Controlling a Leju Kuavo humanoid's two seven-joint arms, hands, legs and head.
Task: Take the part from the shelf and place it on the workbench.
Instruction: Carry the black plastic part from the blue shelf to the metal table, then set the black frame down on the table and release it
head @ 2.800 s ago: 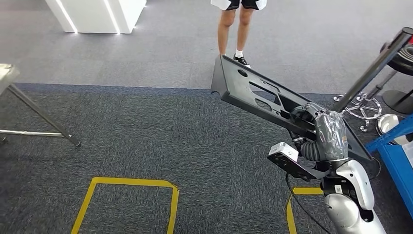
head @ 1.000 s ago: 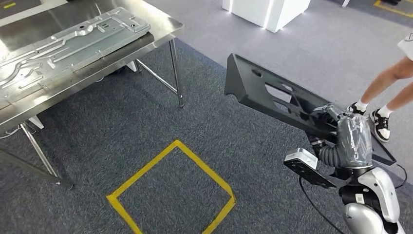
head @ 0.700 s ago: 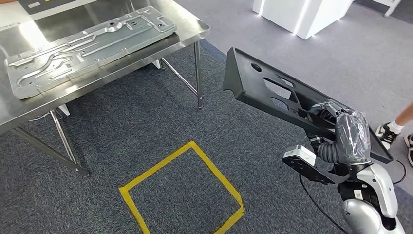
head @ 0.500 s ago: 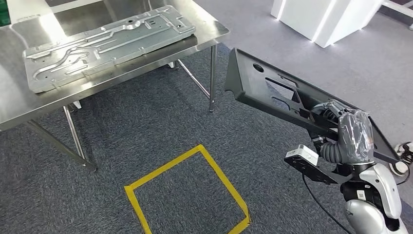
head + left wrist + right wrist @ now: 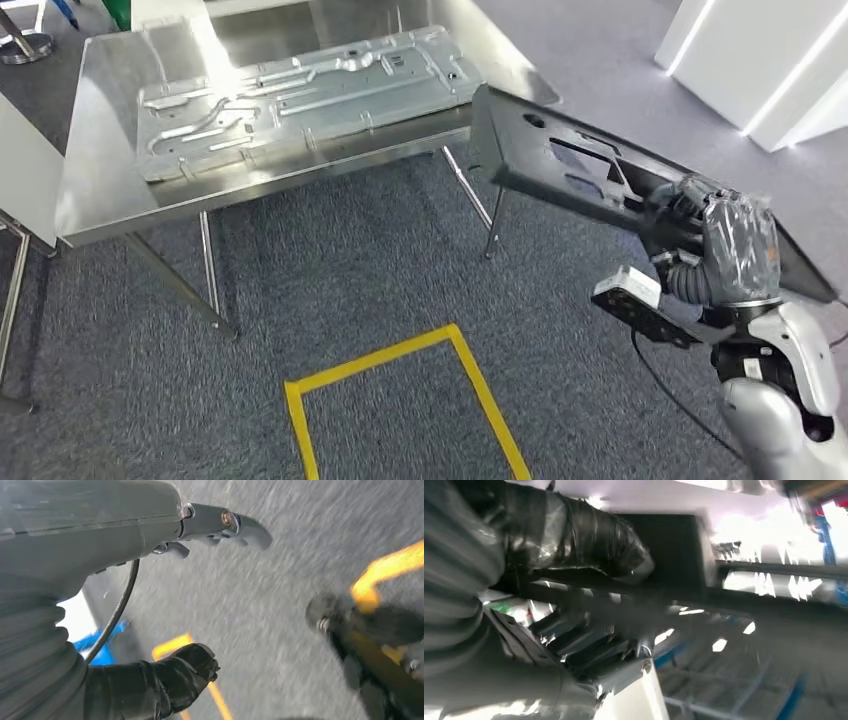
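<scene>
While gripped by the right robot hand (image 5: 722,235) at four o'clock, one black part (image 5: 560,170) juts toward one o'clock, tip just over the steel worktop (image 5: 100,200) corner. One silver stamped panel (image 5: 300,95) lying on that worktop. Left robot hand (image 5: 165,680) blurred, seemingly holding nothing, fingers apart.

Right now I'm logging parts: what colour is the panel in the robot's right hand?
Black, clearest in the head view: panel.

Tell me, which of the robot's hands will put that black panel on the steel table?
Probably the right. The right hand grips the black panel, whose far end reaches the workbench beside the metal sheet. The left hand hangs over the floor, holding nothing.
</scene>
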